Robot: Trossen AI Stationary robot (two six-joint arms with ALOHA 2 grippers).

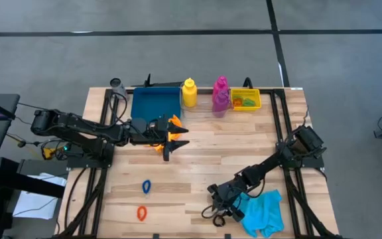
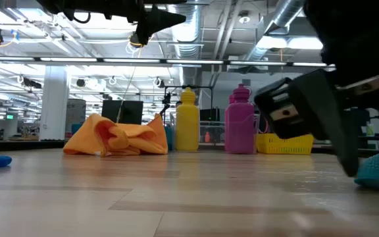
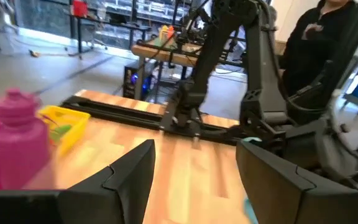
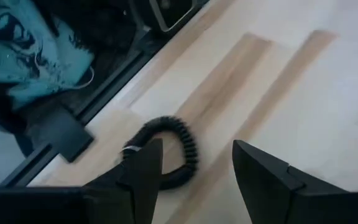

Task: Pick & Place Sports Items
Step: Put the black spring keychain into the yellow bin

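Observation:
My left gripper (image 1: 180, 137) is open and empty, held above the orange cloth (image 1: 168, 128), which lies crumpled on the table (image 2: 117, 137). My right gripper (image 1: 221, 207) is open, low over a black coiled ring (image 4: 169, 155) next to the cyan cloth (image 1: 264, 211). The yellow bottle (image 1: 189, 93) and the magenta bottle (image 1: 221, 89) stand upright at the far edge. A paler purple bottle (image 1: 219, 108) stands against the magenta one. A blue ring (image 1: 146, 187) and an orange ring (image 1: 141, 213) lie flat near the front left. My right gripper's fingers point down at the black ring. One finger (image 4: 143, 168) stands over the ring's edge and the other stands beside it. I cannot tell whether either finger touches it.
The blue tray (image 1: 156, 104) sits at the far edge, left of the yellow bottle. The small yellow bin (image 1: 245, 99), with coloured things inside, sits right of the magenta bottle. A person (image 3: 328, 43) stands beyond the table's right side. Bare wood lies between the two arms.

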